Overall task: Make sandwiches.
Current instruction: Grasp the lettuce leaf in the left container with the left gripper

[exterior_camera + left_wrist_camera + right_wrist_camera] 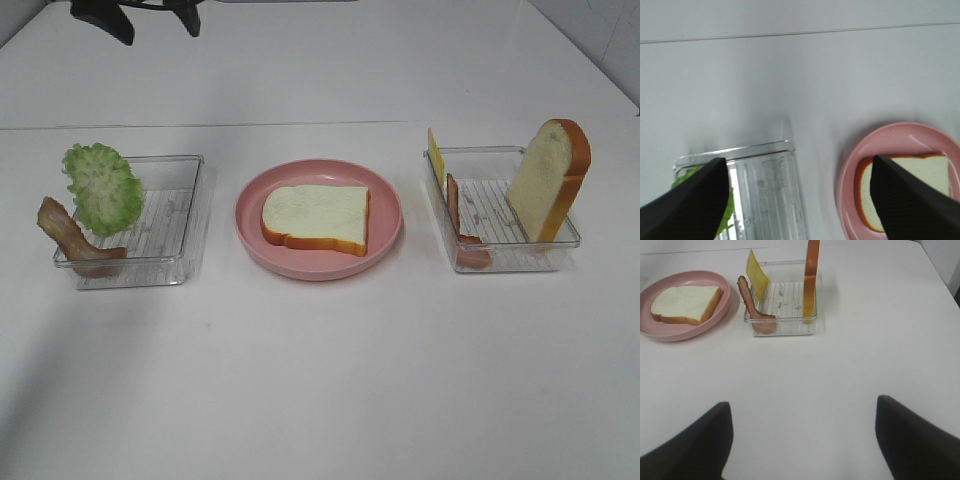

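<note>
One white bread slice with orange-brown crust point(318, 218) lies flat on the pink plate point(320, 270). A second bread slice point(548, 180) stands upright in the right clear tray point(490, 215), together with a yellow cheese square point(436, 158) and a sausage point(458, 215). Ruffled green lettuce point(103, 187) and a bacon strip point(70, 235) lean in the left clear tray point(165, 230). My left gripper point(798, 160) is open and empty above the table behind that tray. My right gripper point(802, 401) is open and empty over bare table, short of the right tray point(785, 300).
The white table runs wide in front of the trays and plate. A seam crosses it behind them. My dark left gripper hangs at the top edge, left of centre. Only my left gripper shows clearly in the exterior view.
</note>
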### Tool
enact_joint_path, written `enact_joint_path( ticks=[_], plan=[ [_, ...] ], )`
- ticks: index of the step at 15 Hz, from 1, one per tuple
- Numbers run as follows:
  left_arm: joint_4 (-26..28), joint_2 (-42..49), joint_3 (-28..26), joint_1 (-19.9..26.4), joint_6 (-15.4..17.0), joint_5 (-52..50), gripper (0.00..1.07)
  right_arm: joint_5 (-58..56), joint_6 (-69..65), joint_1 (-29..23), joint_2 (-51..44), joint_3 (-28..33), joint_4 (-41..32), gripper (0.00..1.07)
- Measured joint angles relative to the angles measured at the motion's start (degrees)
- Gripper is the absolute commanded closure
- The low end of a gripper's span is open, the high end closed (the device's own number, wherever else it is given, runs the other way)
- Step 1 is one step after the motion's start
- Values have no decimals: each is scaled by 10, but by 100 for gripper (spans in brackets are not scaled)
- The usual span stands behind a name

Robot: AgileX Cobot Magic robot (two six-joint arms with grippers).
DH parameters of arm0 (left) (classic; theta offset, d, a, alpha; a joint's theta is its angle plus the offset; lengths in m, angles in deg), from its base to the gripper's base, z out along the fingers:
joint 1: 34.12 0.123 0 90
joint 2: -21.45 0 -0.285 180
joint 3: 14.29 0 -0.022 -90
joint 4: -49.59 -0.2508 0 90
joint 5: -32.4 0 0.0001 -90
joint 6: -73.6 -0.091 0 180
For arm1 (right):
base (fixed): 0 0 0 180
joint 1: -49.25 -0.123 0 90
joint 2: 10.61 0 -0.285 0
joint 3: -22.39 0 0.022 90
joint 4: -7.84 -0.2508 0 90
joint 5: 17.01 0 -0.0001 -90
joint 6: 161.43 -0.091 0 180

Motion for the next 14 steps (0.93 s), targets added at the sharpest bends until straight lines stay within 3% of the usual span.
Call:
enact_joint_path(
  ticks=[5, 9, 14],
  plan=[
    [-26, 82, 146, 55, 0, 2, 32, 0, 0, 0, 0, 0, 0, 33],
    [-77, 83, 205, 69, 0, 2, 32, 0, 0, 0, 0, 0, 0, 33],
    [-78, 54, 216, 70, 0, 3, 32, 0, 0, 0, 0, 0, 0, 33]
  ],
)
